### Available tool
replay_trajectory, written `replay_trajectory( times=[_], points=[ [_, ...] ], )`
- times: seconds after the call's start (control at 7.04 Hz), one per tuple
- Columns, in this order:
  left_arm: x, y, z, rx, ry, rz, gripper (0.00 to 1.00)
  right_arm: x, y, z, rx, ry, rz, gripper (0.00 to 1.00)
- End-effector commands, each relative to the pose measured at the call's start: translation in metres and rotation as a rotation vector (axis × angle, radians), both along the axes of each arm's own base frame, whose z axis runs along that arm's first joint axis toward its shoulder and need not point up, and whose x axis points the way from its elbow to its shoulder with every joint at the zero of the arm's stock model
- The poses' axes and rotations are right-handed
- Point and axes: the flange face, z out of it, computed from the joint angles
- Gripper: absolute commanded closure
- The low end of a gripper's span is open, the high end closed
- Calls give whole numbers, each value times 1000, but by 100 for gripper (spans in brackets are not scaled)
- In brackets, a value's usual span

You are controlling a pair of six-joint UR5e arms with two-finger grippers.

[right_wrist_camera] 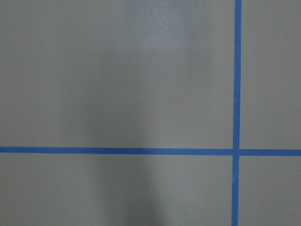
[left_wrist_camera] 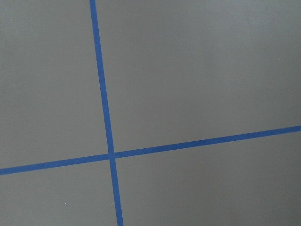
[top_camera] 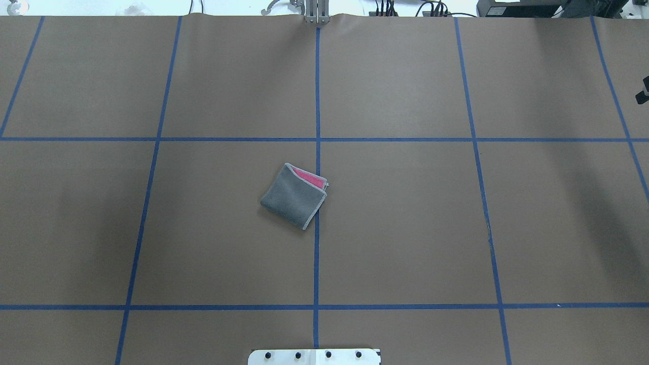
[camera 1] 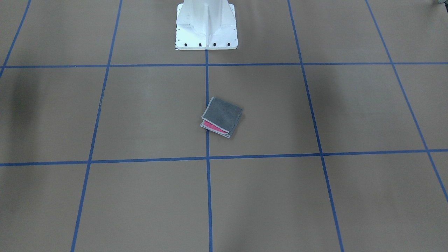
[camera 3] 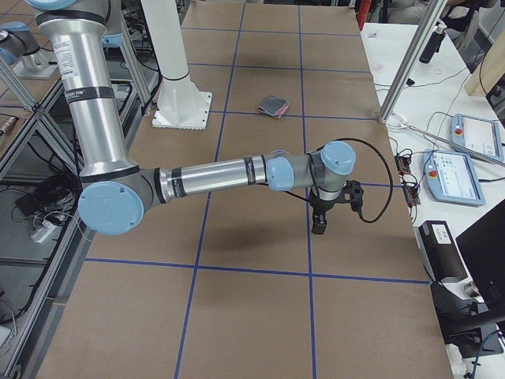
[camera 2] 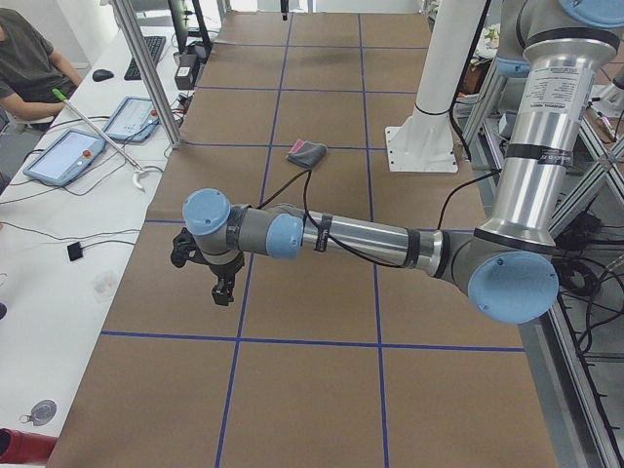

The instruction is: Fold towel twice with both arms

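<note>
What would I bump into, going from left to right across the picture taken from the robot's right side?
The right arm's blue elbow → white base → towel → right hand → tablet.

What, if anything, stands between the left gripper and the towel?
Nothing but the left arm itself does. In the left side view, only the arm's own wrist and black cable, above the brown table with blue tape lines, lie between the left gripper and the folded towel.
</note>
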Motion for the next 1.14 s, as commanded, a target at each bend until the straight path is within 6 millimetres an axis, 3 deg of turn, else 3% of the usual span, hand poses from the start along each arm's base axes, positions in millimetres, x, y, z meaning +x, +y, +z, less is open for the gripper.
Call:
replay_trajectory(
  times=[0.0,0.14,0.43,0.99],
  points=[
    [-1,0,-3,9,0,1,0,-1,1,-3,3,-11,-1,0],
    [-1,0,-3,9,0,1,0,-3,4,-20,15,-62,-9,0],
    [-1,4,4,12,0,-1,0,-2,16,2,-21,-66,-9,0],
    [-1,3,-5,32,2,-3,0,-5,12,-2,-13,-63,-12,0]
  ],
)
